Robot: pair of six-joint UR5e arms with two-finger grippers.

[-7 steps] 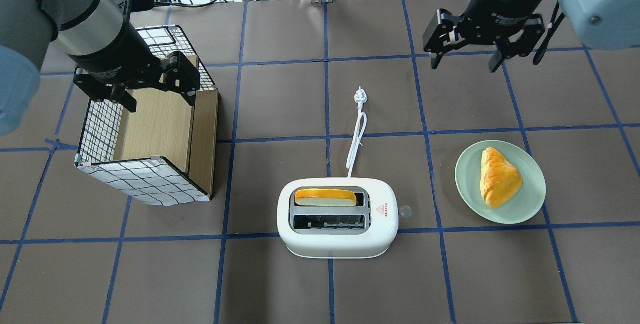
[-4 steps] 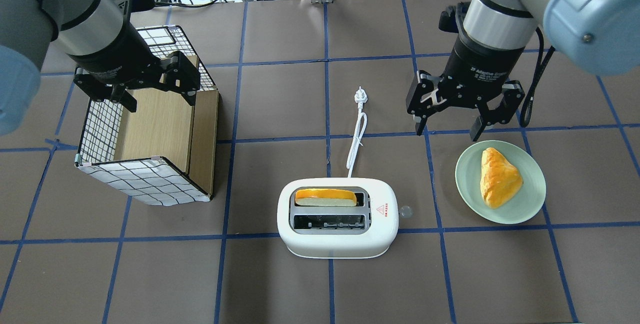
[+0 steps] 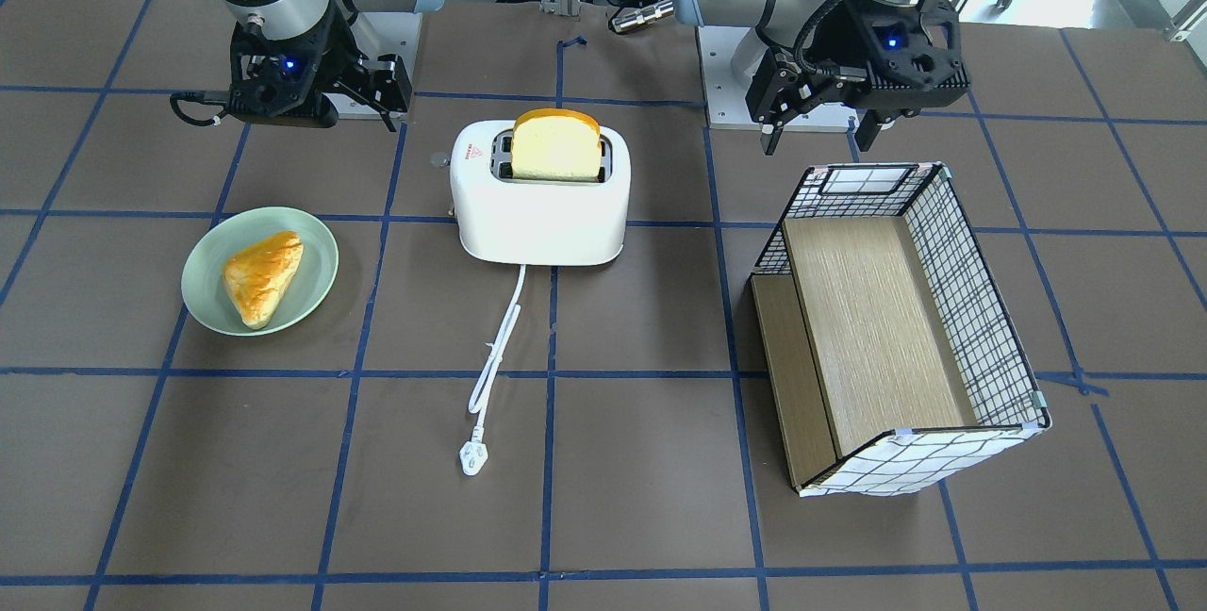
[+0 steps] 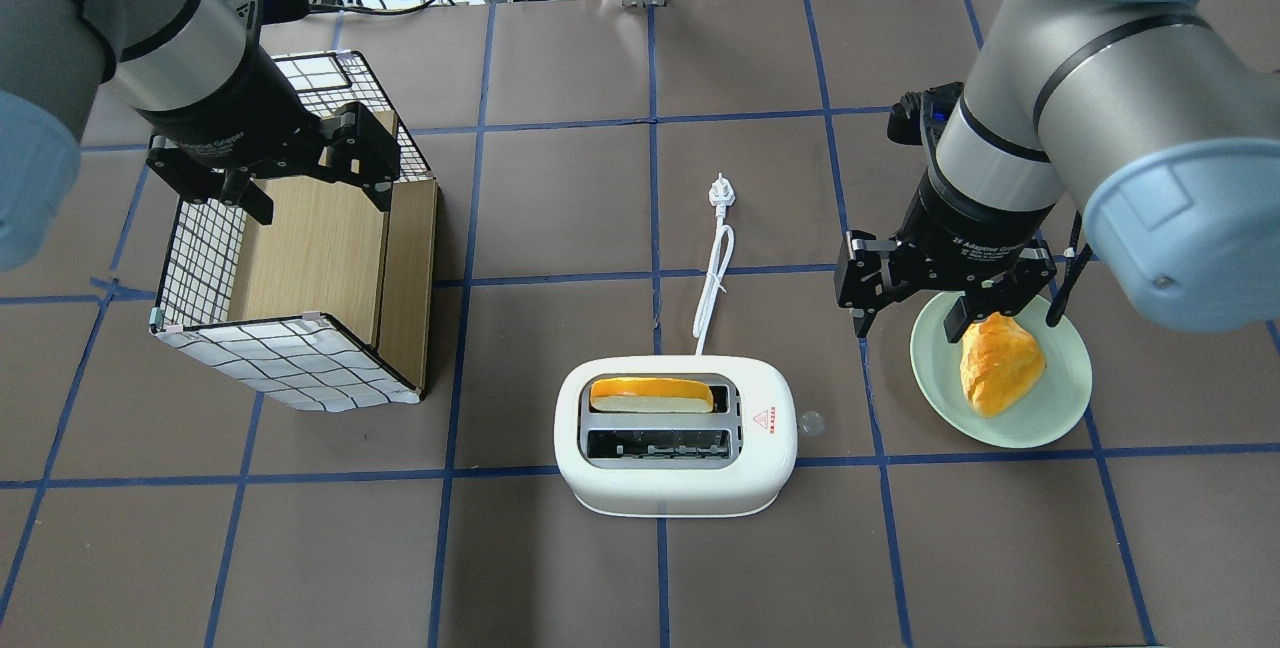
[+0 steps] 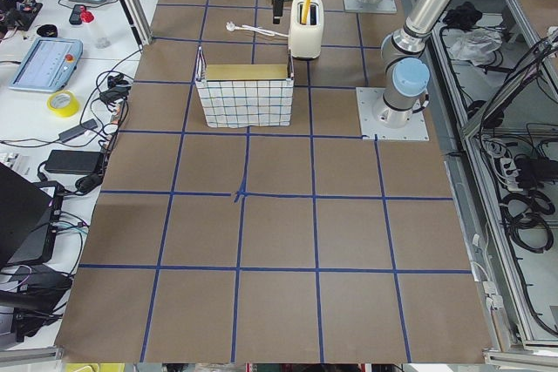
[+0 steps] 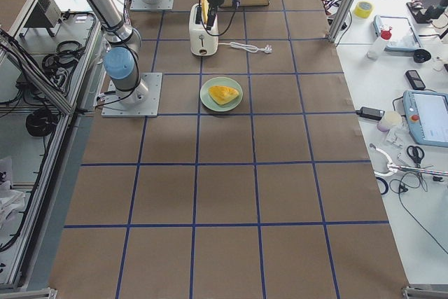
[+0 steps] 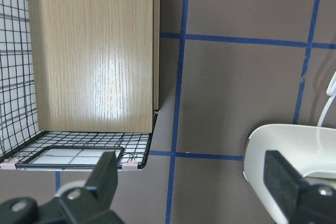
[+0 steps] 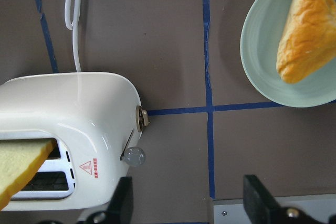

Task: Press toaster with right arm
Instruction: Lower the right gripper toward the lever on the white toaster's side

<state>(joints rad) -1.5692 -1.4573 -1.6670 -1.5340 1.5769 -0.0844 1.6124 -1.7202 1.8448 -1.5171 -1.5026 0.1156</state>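
Note:
The glossy white toaster stands at the table's middle front, with a bread slice in its far slot. Its lever knob sticks out of its right end. My right gripper is open and empty, hovering right of and beyond the toaster, over the plate's far left edge. In the right wrist view the toaster and knob lie left of the open right gripper. My left gripper is open and empty above the basket.
A green plate with a pastry sits right of the toaster. The toaster's white cord and plug trail away behind it. A wire basket with a wooden insert lies at the left.
My right arm has swung from the far right of the table down and toward the toaster, to the plate's edge. Its gripper has begun to close. The left arm has not moved.

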